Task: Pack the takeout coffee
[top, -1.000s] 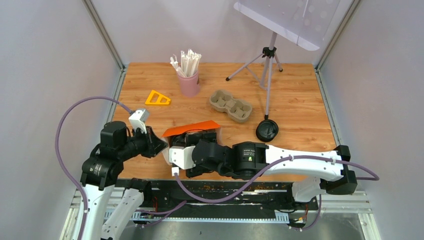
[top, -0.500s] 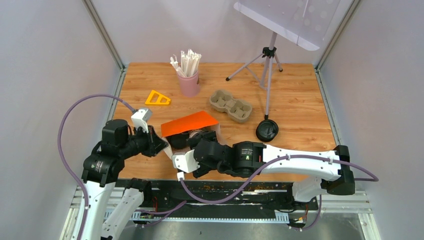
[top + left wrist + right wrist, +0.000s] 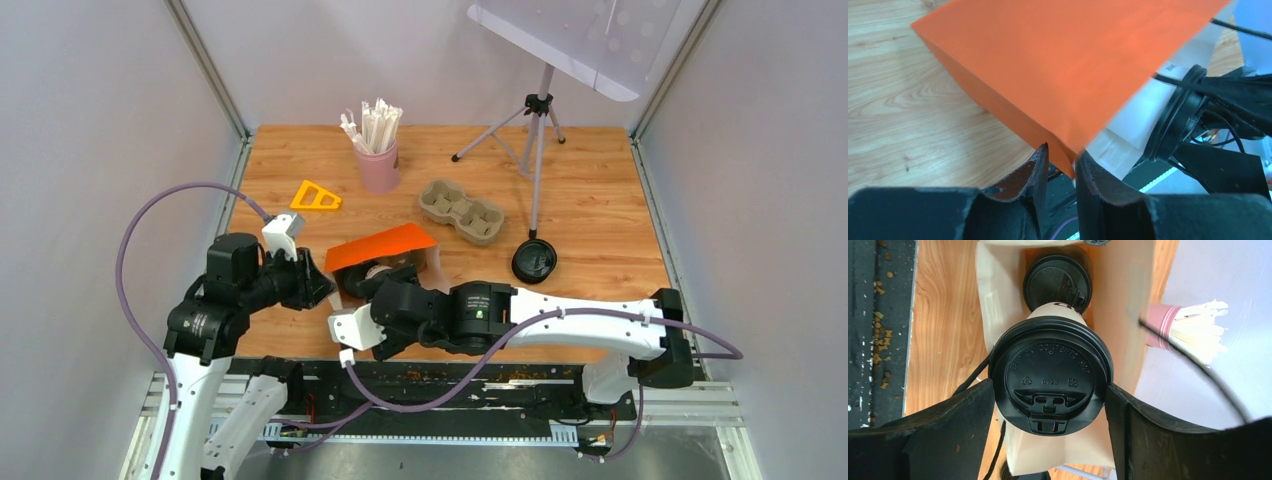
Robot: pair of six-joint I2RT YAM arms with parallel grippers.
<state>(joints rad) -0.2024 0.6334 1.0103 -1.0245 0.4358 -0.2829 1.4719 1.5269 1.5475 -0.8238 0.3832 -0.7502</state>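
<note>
The right gripper (image 3: pixel 1050 386) is closed on the whitish cup (image 3: pixel 1050 360). Its 2 fingers (image 3: pixel 958 425) press the black lid's rim from opposite sides, and the lid faces the wrist camera. A strip of the pale cup wall with dark print shows just past the lid.

Straight ahead of this gripper, beyond the held cup, the second cup (image 3: pixel 1057 284) sits deeper inside the orange bag (image 3: pixel 380 245). Only its black lid shows, and the 2 lids look near or touching. The bag's pale inner walls lie on both sides of the fingers, so the gripper and its cup are at the bag's mouth.

The left gripper (image 3: pixel 1063 152) is at the bag's near corner, to the left of the right gripper. Its jaws stand narrow with the bag's folded orange edge reaching in between them. Whether they pinch the paper I cannot tell.

Past the bag, ahead and to the right of the right gripper, stands the pink cup of white sticks (image 3: pixel 1160 322). A cardboard cup carrier (image 3: pixel 460 212) and 1 loose black lid (image 3: pixel 534 261) lie on the counter (image 3: pixel 600 200), well apart from both grippers.
</note>
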